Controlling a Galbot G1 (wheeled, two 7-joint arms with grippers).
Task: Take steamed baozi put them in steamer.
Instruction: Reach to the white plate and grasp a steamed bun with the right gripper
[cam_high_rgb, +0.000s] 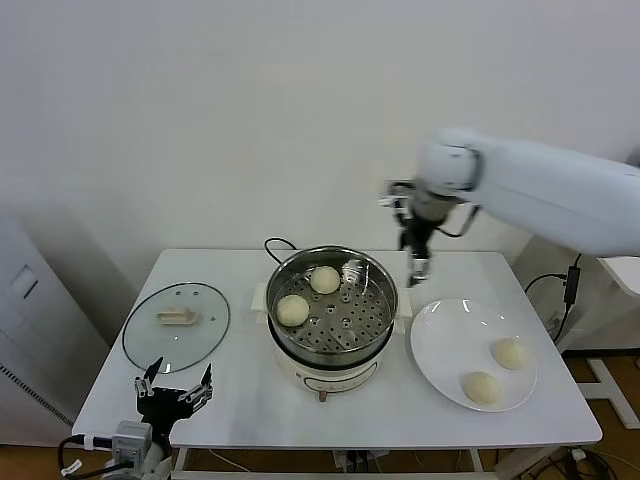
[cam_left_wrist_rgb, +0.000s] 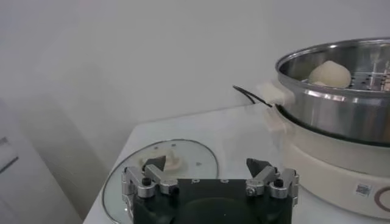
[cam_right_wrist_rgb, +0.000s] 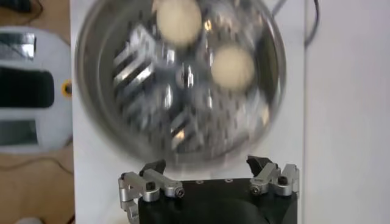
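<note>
right tool (cam_high_rgb: 418, 262) spread and empty above round shiny steel steamer (cam_high_rgb: 375, 305) holding two cream-white round baozi (cam_high_rgb: 293, 310); left tool (cam_high_rgb: 174, 389) spread, parked at the worktop's (cam_high_rgb: 240, 405) near-left edge.

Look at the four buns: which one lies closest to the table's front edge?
The bun at the front of the white plate. The plate's other bun sits further back, and the remaining two are in the steel steamer.
</note>
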